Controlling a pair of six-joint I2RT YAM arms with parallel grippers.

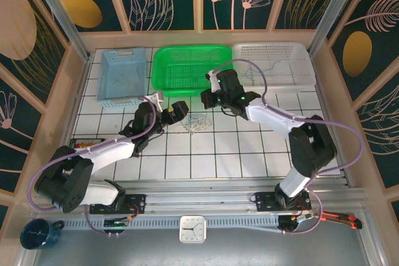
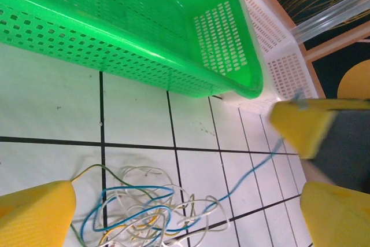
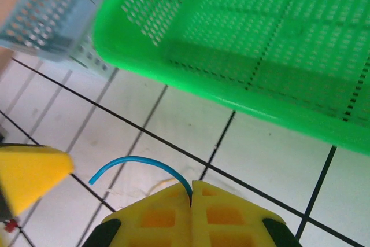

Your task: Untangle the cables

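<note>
Thin blue wire (image 3: 136, 158) is pinched in closed R end effector (image 3: 191, 192). L end effector (image 2: 185, 212) is held wide over tangled hair-thin cables (image 2: 139, 206).

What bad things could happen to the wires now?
1. The right jaws pinch the blue wire near its tip, so it might slip out.
2. That wire runs into the tangle. With the left jaws open and holding nothing, pulling may drag the whole tangle along or tighten its knots.
</note>
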